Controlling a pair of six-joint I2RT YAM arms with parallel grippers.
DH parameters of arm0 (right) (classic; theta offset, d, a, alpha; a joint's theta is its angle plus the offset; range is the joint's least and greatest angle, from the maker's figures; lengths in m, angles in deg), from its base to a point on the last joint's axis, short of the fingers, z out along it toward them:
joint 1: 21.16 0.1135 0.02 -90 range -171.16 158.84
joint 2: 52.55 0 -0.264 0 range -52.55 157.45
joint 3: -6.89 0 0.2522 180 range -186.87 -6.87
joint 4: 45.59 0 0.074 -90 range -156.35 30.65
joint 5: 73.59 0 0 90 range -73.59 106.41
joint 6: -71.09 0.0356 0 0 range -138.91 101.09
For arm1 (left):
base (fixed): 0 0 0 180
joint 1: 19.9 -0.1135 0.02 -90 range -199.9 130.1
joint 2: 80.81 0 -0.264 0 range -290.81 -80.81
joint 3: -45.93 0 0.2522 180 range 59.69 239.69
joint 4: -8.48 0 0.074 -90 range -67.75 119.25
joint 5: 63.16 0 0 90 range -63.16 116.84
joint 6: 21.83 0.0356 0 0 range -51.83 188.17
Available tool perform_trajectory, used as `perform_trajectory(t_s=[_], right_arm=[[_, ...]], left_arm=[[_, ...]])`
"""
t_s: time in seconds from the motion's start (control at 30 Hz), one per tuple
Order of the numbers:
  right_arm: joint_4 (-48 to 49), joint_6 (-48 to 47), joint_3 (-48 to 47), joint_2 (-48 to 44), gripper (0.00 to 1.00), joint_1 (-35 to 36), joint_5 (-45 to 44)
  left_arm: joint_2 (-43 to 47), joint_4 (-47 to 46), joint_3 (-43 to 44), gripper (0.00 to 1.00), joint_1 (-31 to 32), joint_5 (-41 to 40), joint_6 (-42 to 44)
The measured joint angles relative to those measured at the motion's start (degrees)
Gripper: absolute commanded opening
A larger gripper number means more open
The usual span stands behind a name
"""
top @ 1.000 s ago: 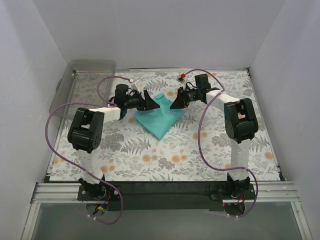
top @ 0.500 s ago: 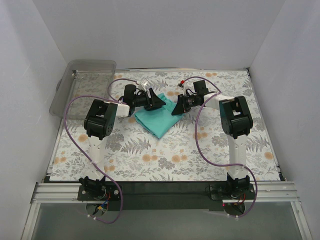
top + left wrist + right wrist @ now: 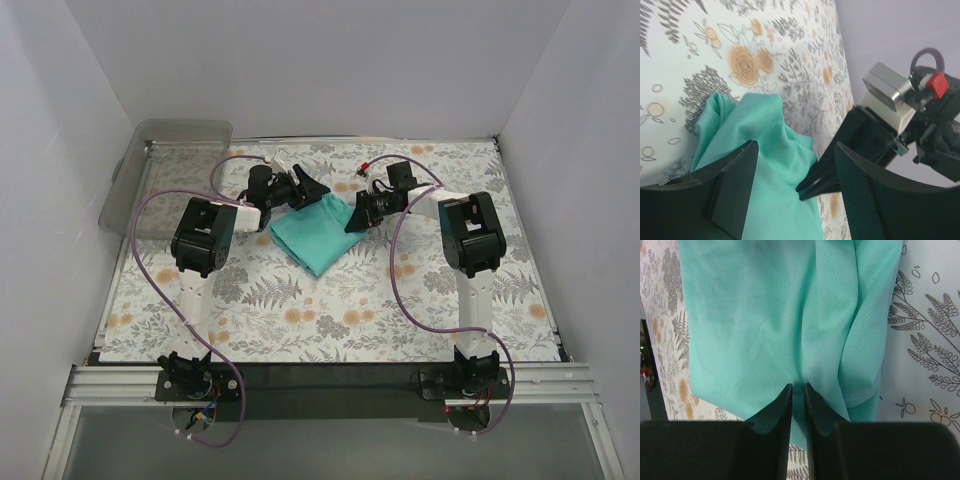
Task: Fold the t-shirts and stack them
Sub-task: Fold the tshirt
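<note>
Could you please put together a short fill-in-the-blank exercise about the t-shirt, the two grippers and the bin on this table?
1. The t-shirt lying on the flowered table is ____ in colour.
2. The left gripper has its fingers ____, with nothing clamped between them.
3. The right gripper points its nearly closed fingertips down at the ____.
4. The clear bin sits at the table's far ____ corner.
Missing words: teal-green; open; t-shirt; left.

Free across flowered tabletop [image 3: 300, 330] from 3 to 9 o'clock of teal-green t-shirt [image 3: 318, 238]. Crowded at 11 by left gripper [image 3: 316, 192], at 1 by right gripper [image 3: 350, 221]. Clear plastic bin [image 3: 170, 150] farther out at 10.
</note>
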Motion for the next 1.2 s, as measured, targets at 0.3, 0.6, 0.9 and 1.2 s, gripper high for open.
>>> perform_trajectory(t_s=[0.3, 0.6, 0.9, 1.2], right_arm=[[0.39, -0.15, 2.95, -1.68, 0.22, -0.04, 0.02], [-1.55, -4.70, 4.20, -5.42, 0.36, -0.52, 0.33], [-2.01, -4.35, -2.29, -6.54, 0.36, -0.42, 5.77], [2.38, 6.86, -14.95, 3.82, 0.36, 3.74, 4.17]], left_arm=[[-0.76, 3.02, 2.99, 0.58, -0.02, -8.46, 0.68], [3.82, 4.24, 0.26, 0.62, -0.15, -10.19, 8.46], [34.51, -0.59, -24.59, 0.63, -0.33, -8.35, 10.91], [30.64, -9.97, -35.41, 0.63, -0.28, -7.96, 3.45]])
